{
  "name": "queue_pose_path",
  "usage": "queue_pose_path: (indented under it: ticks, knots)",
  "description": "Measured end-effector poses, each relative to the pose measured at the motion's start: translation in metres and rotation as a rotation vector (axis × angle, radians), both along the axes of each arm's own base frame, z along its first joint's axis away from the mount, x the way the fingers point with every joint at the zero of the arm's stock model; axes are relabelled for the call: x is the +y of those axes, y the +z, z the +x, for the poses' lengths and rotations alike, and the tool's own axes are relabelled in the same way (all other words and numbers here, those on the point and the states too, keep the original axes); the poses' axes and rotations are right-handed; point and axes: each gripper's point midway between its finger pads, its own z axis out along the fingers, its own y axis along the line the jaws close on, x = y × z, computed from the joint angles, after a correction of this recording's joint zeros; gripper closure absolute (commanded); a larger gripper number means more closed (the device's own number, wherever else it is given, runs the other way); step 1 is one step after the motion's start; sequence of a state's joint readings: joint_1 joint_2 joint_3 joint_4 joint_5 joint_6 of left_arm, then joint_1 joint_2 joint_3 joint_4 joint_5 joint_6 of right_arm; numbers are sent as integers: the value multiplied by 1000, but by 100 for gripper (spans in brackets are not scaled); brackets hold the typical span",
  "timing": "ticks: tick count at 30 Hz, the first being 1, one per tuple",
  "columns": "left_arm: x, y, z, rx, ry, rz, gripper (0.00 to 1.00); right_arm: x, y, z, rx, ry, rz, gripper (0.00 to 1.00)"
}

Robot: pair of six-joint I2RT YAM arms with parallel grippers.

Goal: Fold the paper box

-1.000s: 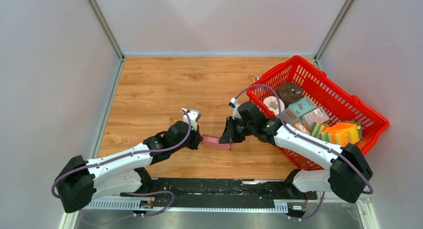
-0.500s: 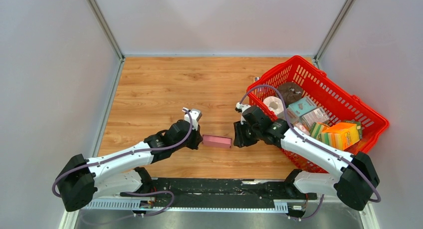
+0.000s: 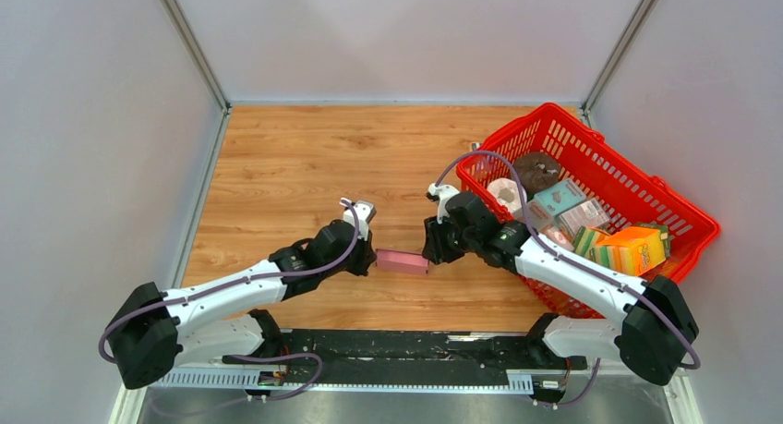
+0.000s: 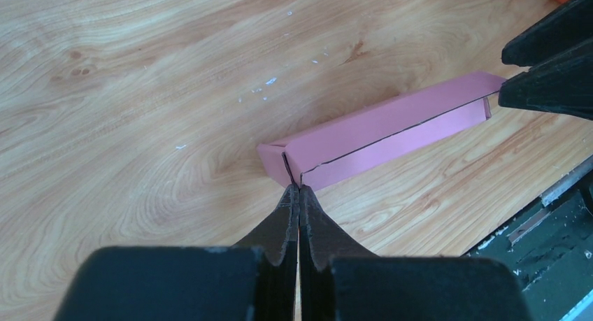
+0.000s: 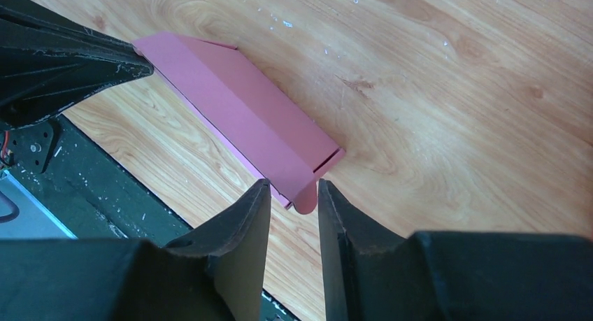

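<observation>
Paper box (image 3: 403,260) is found lying on the bench (image 3: 295,156) near its near edge, between the two arms, with the long side running left to right. It is already brought into a slim, long pink shape with its long sides folded over, so the main creasing is judged to be done. At the right end a rounded tab (image 5: 302,201) is seen sticking out beside a slot, not tucked in; closing the ends is judged to be what is left.

The left end effector (image 4: 297,189) is pressed fully together, and its tips are set against the left end of the paper box at a seam; whether a sliver of paper is caught between them cannot be told. The right end effector (image 5: 294,187) is held partly apart at the right end, with the tab lying in the gap and nothing clamped.

A red basket (image 3: 637,165) is placed at the right of the bench, just beyond the right arm. In it are kept a white roll (image 3: 506,195), a dark round item (image 3: 536,170), a teal box (image 3: 559,198), an orange box (image 3: 637,244) and some smaller packets that cannot be made out.
</observation>
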State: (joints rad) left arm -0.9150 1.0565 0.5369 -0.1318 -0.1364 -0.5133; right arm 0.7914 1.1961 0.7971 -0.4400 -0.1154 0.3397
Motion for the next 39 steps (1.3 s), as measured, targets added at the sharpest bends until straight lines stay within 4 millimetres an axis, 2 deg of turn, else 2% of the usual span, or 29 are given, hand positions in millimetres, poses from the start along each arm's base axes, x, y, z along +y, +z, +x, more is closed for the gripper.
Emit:
queue_pose_path:
  ticks: [10,14,18,26,32,39]
  knots:
    - [-4,0,3,2,-11,14,100,-3,-13,-3,10,2,-25,65]
    - [-5,0,3,3,-15,16,100,-5,-13,-1,-2,-10,-34,65]
    - [-5,0,2,5,-18,14,100,-7,-12,1,-13,-19,-39,61]
    - [-5,0,2,3,-23,17,100,-18,-19,-7,-17,-14,-53,60]
    - [-5,0,2,3,-25,17,100,-21,-18,-5,-34,-25,-62,66]
    - [-5,0,2,3,-25,17,100,-13,-20,1,-45,-17,-46,75]
